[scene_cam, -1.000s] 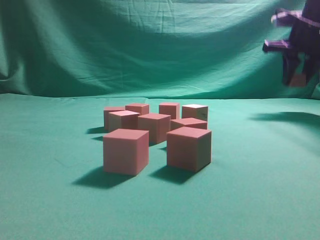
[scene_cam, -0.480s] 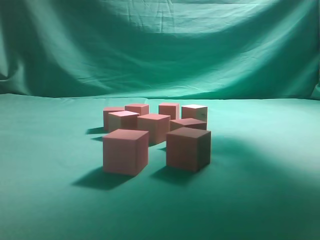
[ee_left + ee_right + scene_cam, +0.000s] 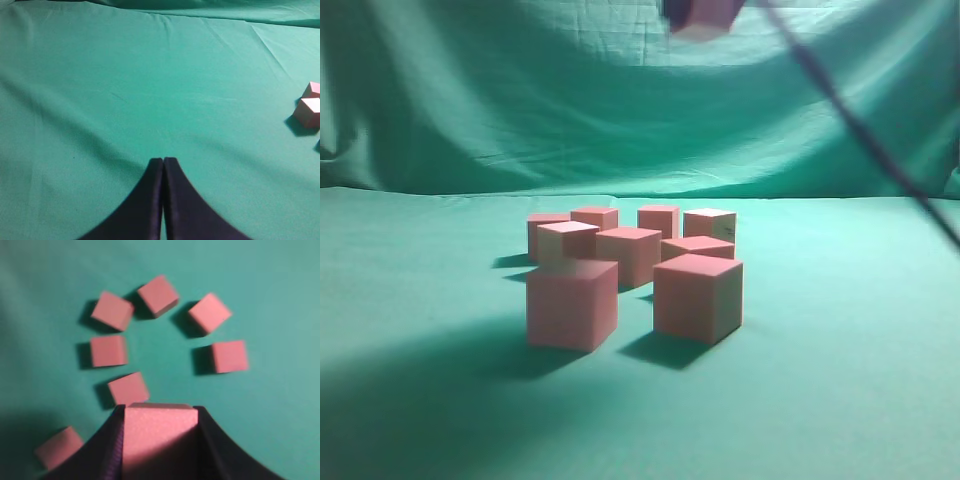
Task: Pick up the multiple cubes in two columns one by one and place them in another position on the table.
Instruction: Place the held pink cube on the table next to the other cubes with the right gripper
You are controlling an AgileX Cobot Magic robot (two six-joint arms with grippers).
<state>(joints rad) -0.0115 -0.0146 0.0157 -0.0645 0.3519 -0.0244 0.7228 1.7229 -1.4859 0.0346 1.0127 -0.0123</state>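
The right hand point(image 3: 159, 440) is clamped on one cube point(image 3: 159, 432), its two dark fingers point(image 3: 212, 440) pressed against opposite side faces. It hangs high above the desk point(image 3: 840, 380); in the exterior view only the bottom of that held cube shows at the top edge, and it is blurred there, so I can't say how level it sits.

Straight below and ahead of it lie the other cubes point(image 3: 110, 351), loosely spread on the green cloth, apart from one another, one off to the lower left. From table height they read as two rough columns running away from the viewer.

So the carried cube is over the cluster, and any free spot lies sideways from it, on bare cloth.

The left hand point(image 3: 163, 162) has its fingers together, holding nothing, over open cloth, with two cubes well off to its right.
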